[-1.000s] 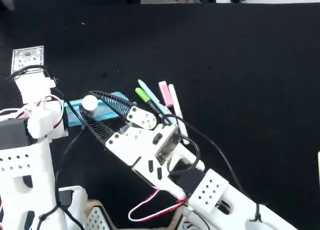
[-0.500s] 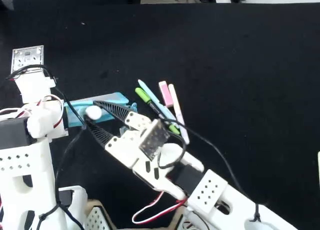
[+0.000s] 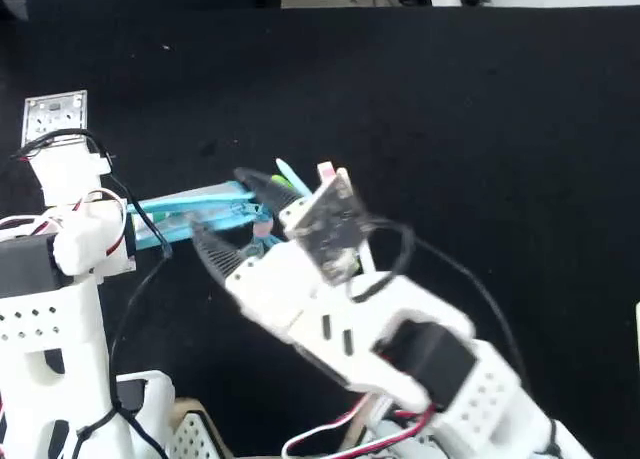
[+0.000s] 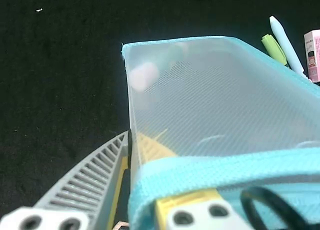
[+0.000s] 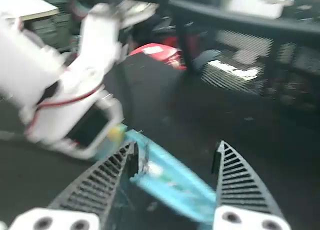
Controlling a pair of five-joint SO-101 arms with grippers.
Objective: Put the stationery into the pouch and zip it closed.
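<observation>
The light blue mesh pouch (image 3: 190, 201) lies left of centre, and my left gripper (image 4: 131, 155) is shut on its near end. A pale round shape (image 4: 144, 75) shows through the mesh. My right gripper (image 3: 215, 199) hangs open just above the pouch (image 5: 172, 182), with nothing between its black fingers (image 5: 100, 185). Just past the pouch's far end lie a green pen (image 4: 272, 47), a light blue pen (image 4: 285, 39) and a pink eraser (image 4: 312, 54). The right arm covers part of these in the high view.
A small metal plate (image 3: 55, 114) sits on the left arm's wrist. The left arm's white body (image 3: 60, 279) fills the near left corner. Open black cloth stretches to the right and back.
A white round object was between the right fingers over the pouch and is gone from them now. The right wrist has swung right, its fingers spread wider.
</observation>
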